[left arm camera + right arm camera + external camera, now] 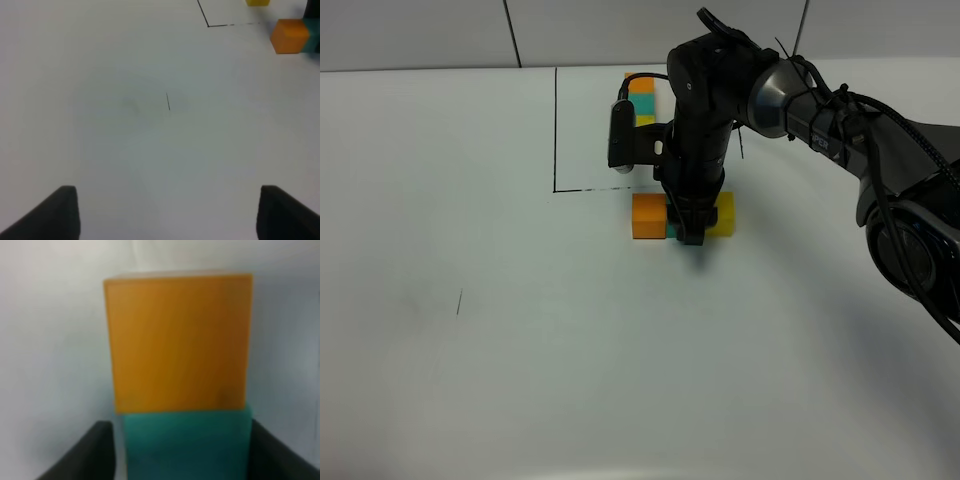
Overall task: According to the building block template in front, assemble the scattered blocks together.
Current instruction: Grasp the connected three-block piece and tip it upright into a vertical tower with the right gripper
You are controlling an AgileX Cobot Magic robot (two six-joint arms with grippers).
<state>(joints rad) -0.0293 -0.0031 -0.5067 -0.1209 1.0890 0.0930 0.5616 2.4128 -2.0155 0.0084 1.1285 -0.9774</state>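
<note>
The template (642, 100), a row of orange, teal and yellow cubes, lies at the back inside a black drawn frame (555, 130), partly hidden by my right arm. The loose orange cube (649, 215) sits just in front of the frame. The teal cube (671, 231) touches it, mostly hidden. The yellow cube (724, 213) is on the teal cube's other side. My right gripper (692, 232) stands over the teal cube (187, 445), its fingers (85, 455) closed against both sides, with the orange cube (177, 342) pressed against it. My left gripper (169, 215) is open and empty, far from the cubes.
The white table carries a short pen mark (459, 300), also in the left wrist view (168, 101). That view also shows the orange cube (290, 36), the frame's corner (208, 25) and the template's yellow end (257, 2). The right arm (820, 110) stretches from the right.
</note>
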